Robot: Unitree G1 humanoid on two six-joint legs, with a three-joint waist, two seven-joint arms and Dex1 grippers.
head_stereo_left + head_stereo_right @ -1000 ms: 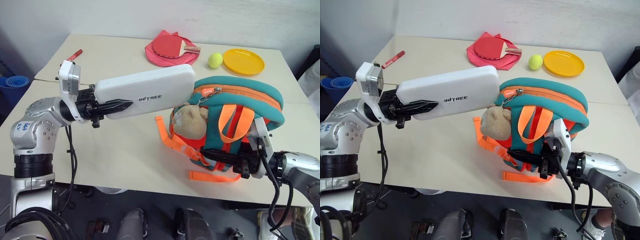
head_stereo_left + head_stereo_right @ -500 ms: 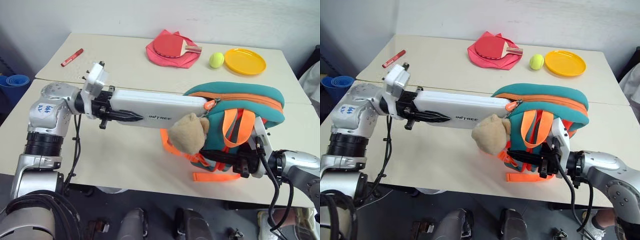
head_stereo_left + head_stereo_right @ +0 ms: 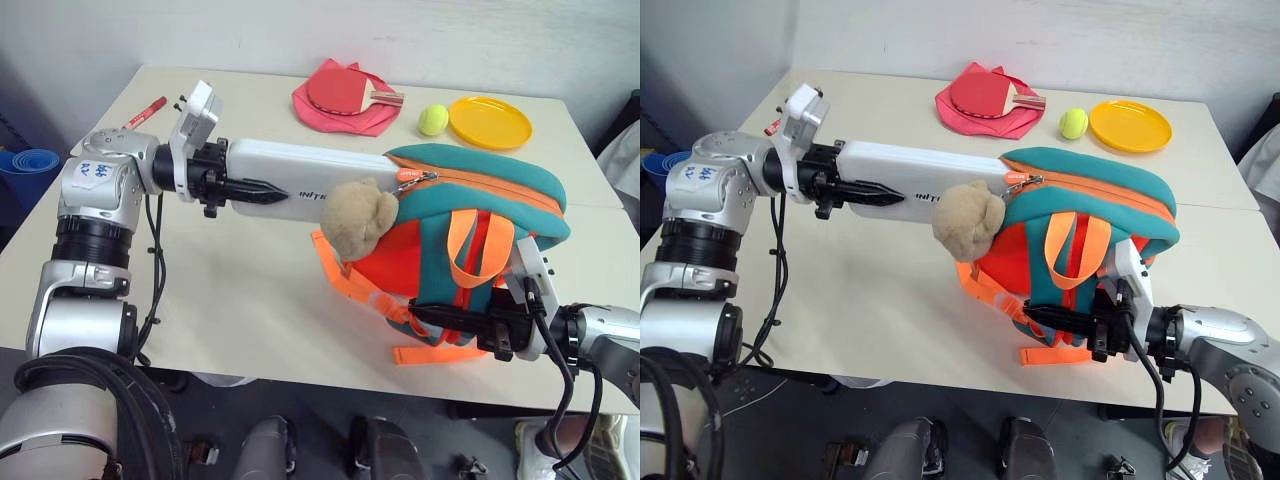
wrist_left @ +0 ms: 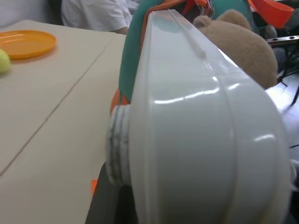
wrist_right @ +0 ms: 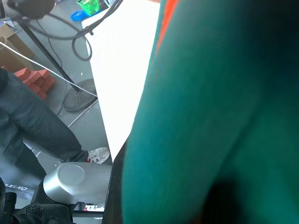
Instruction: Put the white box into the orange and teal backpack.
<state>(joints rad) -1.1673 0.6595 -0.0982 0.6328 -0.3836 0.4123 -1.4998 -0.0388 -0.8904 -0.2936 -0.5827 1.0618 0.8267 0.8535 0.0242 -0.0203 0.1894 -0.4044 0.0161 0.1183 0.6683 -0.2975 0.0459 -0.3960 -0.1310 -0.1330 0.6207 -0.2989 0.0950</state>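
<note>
Left tool [image 3: 245, 188] clamped on the near end of the box [image 3: 300, 178], held level above the surface [image 3: 240, 310], its far end inside the backpack [image 3: 470, 200] opening, plush toy [image 3: 358, 215] hanging just below. Right tool [image 3: 455, 322] closed on the backpack's lower part at the surface's near edge

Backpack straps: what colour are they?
Orange, on the orange and teal backpack; clearest in the left eye view.
</note>
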